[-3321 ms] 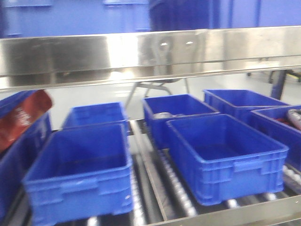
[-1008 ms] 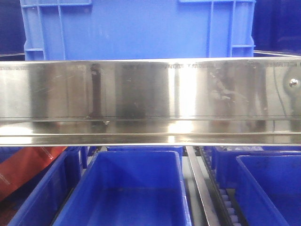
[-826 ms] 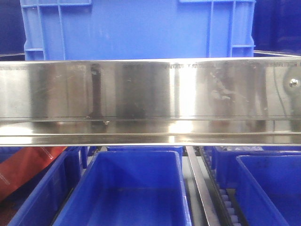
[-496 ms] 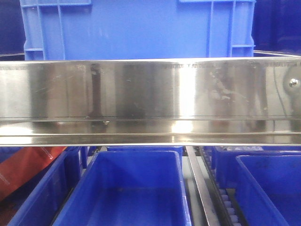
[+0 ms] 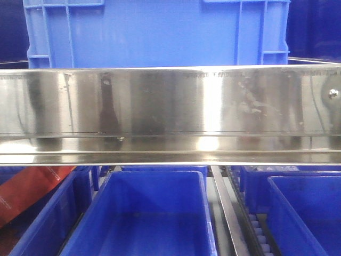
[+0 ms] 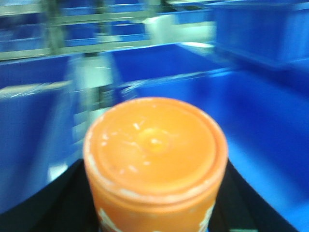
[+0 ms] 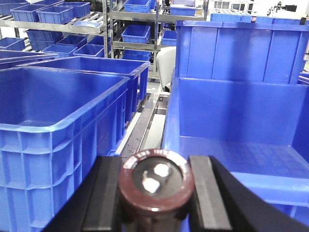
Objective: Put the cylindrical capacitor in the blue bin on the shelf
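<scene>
Right gripper (image 7: 155,200) has its jaws clamped on the cylindrical capacitor (image 7: 155,180), a dark maroon can with two terminals facing the wrist cam, so it's in the air and not in any bin. Just past it there's an open blue bin (image 7: 236,113) at 1 o'clock, a second bin (image 7: 58,145) at 10 o'clock and a metal track (image 7: 145,123) between them. The left gripper (image 6: 154,215) view is super blurry, but its jaws look clenched round an orange cylinder (image 6: 154,145). On the front cam there's a lower bin (image 5: 205,213) at 6 o'clock and a red packet (image 5: 26,192) at 8. The shelf (image 5: 170,106) rail, shiny and scuffed, runs across the middle, with a big blue crate (image 5: 154,32) at 12.
</scene>
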Controlling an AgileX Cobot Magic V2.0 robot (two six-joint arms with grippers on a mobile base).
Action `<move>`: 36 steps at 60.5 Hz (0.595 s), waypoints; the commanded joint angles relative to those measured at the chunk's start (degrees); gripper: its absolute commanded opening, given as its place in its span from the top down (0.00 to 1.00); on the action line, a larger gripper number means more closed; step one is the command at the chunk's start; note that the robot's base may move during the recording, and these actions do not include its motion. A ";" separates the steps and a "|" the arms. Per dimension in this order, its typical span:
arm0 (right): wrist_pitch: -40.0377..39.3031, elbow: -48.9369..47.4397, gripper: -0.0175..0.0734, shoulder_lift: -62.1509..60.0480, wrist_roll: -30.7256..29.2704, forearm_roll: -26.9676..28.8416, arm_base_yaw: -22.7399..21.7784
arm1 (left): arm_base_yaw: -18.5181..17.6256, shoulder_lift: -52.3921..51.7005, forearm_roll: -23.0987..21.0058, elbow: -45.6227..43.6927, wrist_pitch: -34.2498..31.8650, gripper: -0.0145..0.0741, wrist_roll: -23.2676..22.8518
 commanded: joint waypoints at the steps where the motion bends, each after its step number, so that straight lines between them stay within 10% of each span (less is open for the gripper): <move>1: -1.95 0.09 0.89 -0.14 -0.30 -0.14 0.03 | -4.25 6.69 -0.41 -6.76 1.18 0.96 0.44; 18: -1.95 0.09 0.89 -0.14 -0.30 -0.14 0.03 | -12.56 25.83 -0.41 -18.65 1.46 0.96 0.44; 36: -1.95 0.09 0.89 -0.14 -0.30 -0.14 0.03 | -13.17 35.57 0.04 -19.35 1.23 0.83 0.44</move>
